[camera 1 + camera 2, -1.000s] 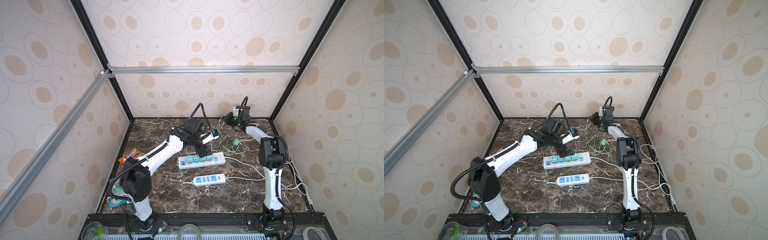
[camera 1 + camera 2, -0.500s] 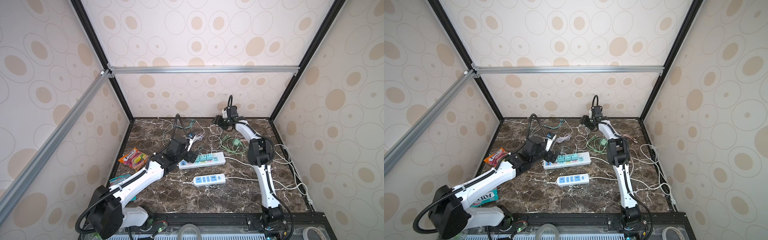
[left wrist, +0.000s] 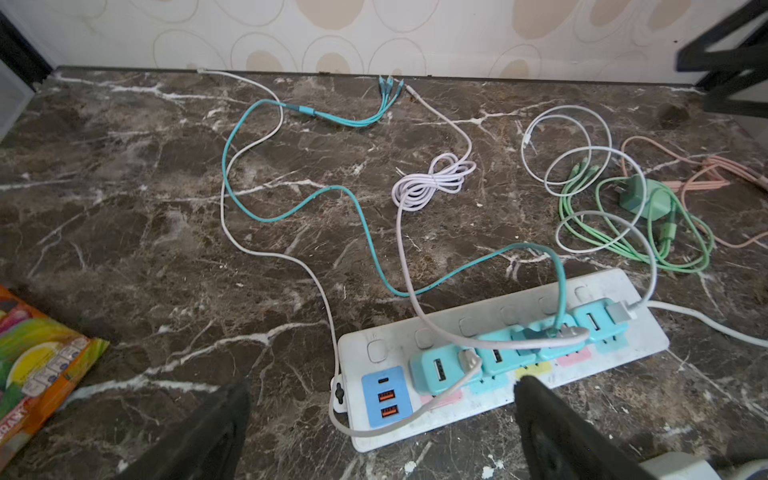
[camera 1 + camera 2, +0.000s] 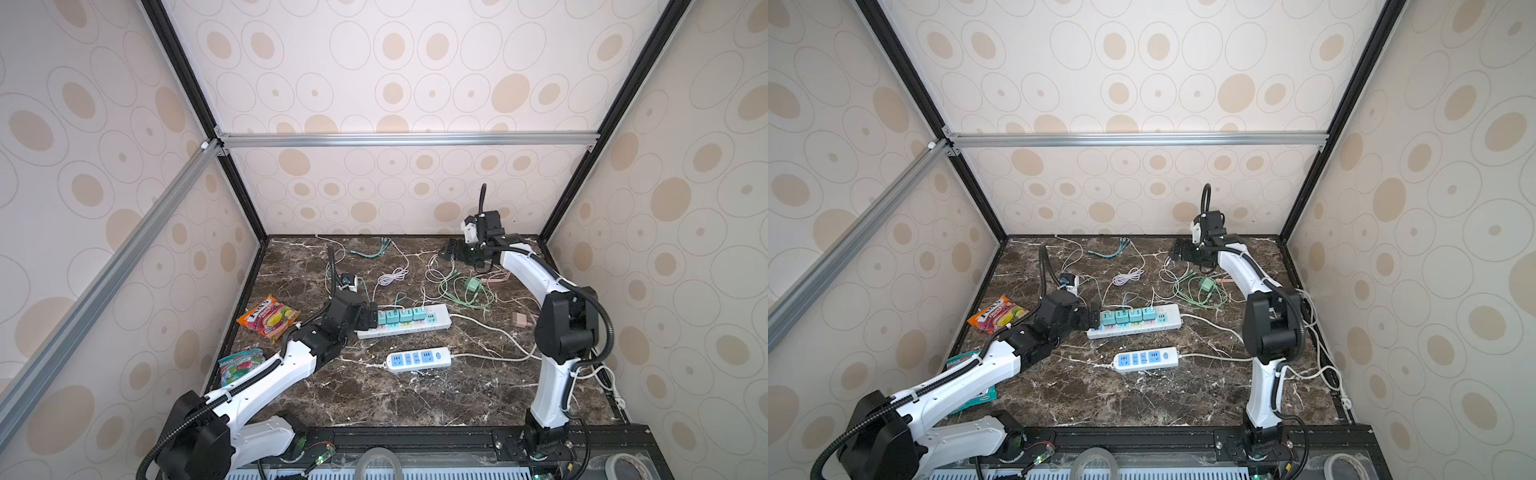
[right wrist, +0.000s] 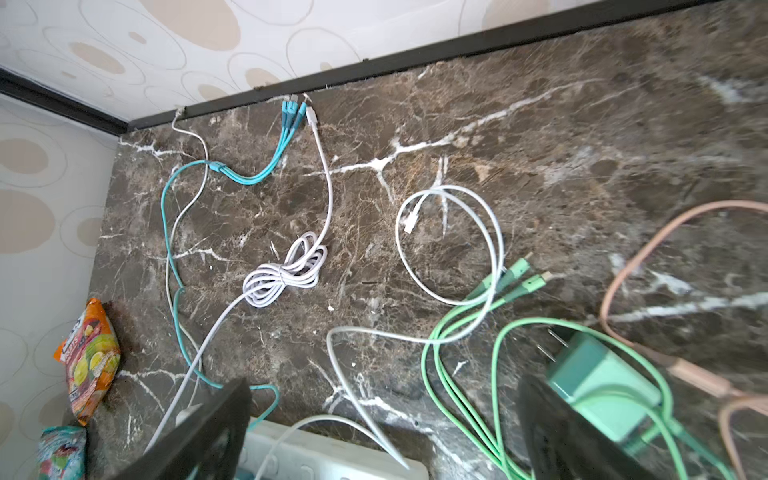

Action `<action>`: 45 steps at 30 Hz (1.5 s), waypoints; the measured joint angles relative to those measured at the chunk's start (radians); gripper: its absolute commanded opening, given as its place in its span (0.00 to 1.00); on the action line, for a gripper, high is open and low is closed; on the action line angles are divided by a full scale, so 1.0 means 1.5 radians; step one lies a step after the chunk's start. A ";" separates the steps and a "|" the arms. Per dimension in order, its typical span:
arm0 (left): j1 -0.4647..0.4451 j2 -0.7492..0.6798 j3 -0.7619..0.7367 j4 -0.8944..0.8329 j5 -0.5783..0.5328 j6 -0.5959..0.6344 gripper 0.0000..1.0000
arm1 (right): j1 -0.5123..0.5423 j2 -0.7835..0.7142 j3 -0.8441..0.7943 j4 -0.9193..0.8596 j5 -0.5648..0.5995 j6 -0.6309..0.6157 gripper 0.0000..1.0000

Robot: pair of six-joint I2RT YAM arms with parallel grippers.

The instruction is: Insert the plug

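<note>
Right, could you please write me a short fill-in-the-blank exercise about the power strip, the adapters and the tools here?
The long power strip carries ___ teal adapters. The unplugged adapter in the right wrist view is ___ in colour. The left tool and right tool both stand ___. In both top views the orange snack bag lies on the ___ side.
Missing words: four; green; open; left.

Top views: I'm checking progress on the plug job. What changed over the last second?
The left gripper came down from above the long power strip and drew back to its left end, staying open. The right gripper shifted slightly leftward and opened; whether it let anything go is unclear. The small power strip, teal chargers and green charger stayed put.
</note>
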 measured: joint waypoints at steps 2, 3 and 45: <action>0.005 -0.008 -0.011 0.000 0.001 -0.031 0.98 | -0.005 -0.047 -0.068 0.021 0.008 0.003 0.94; 0.007 -0.013 -0.017 -0.001 0.005 -0.043 0.98 | -0.008 -0.068 -0.104 0.033 0.009 0.008 0.92; 0.039 0.176 -0.279 0.474 0.224 -0.476 0.69 | 0.065 -0.170 -0.610 0.404 -0.110 0.228 0.52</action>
